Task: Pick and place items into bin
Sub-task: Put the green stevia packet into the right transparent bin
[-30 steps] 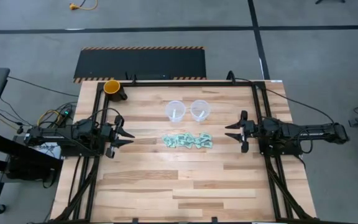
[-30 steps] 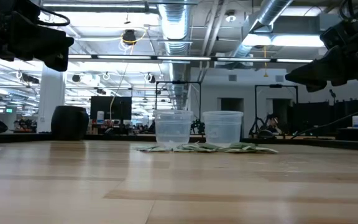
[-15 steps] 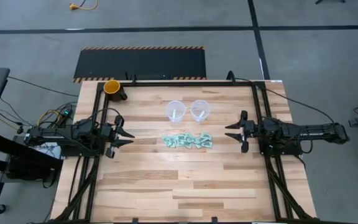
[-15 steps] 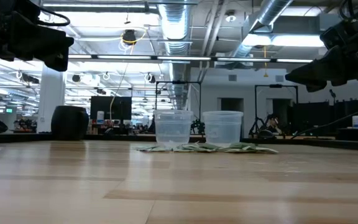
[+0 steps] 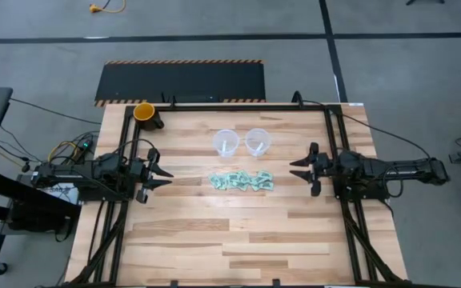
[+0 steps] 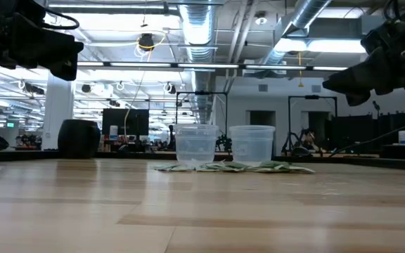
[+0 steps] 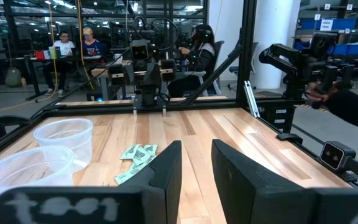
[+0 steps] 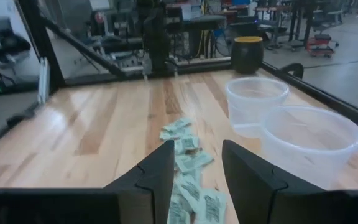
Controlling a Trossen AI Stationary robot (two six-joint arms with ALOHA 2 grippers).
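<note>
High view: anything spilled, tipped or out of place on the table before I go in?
Nothing stands out. The green-and-white items lie in one loose cluster just in front of the two clear cups, both upright. The orange cup stands at the far left corner. The left gripper and right gripper hover either side, holding nothing.

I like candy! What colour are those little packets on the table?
Pale green and white packets, clearest in the right wrist view.

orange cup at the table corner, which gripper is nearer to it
Left. The left gripper sits just below the orange cup on its side; the right gripper is across the table.
</note>
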